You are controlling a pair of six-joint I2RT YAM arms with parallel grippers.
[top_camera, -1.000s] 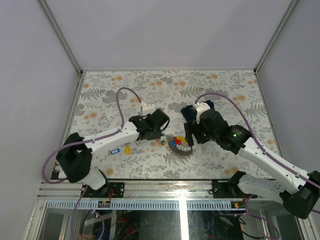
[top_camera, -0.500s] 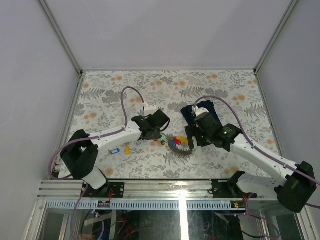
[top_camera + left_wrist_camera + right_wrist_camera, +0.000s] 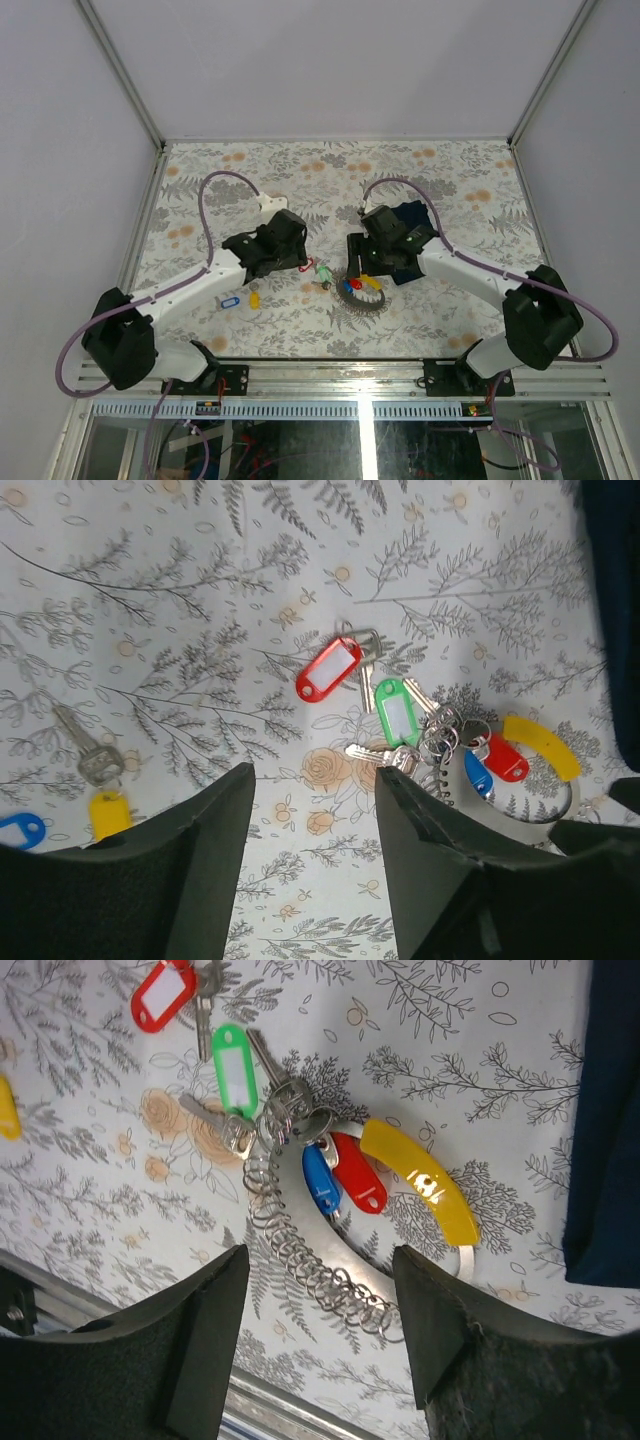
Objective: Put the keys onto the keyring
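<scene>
Keyring (image 3: 290, 1250): flat, mid-table toward the near edge; stiff, and the toothed rim should grip well.
Red key (image 3: 330, 670): loose, just beside the ring on its left-edge side. Probably light, thin and slippery; best pinched by the tag.
Red key axis: tag slants to the table edges, blade folded alongside.
Yellow key (image 3: 100, 790): well apart, further left.
Left gripper (image 3: 315, 870): wide, empty.
Right gripper (image 3: 320, 1360): wide, empty, over the ring.

Edges and a finger cut into the key cluster

Left wrist view: the keyring (image 3: 540, 748) runs under a finger (image 3: 480, 880) of the left gripper (image 3: 315, 778); a blue tag (image 3: 16, 831) is clipped at the left edge; right wrist view: the red-tagged key (image 3: 160, 995) and a yellow tag (image 3: 6, 1108) are cut off; the navy cloth (image 3: 608, 1110) runs off right; from above, the keys (image 3: 322, 272) are too small to tell apart.
</scene>
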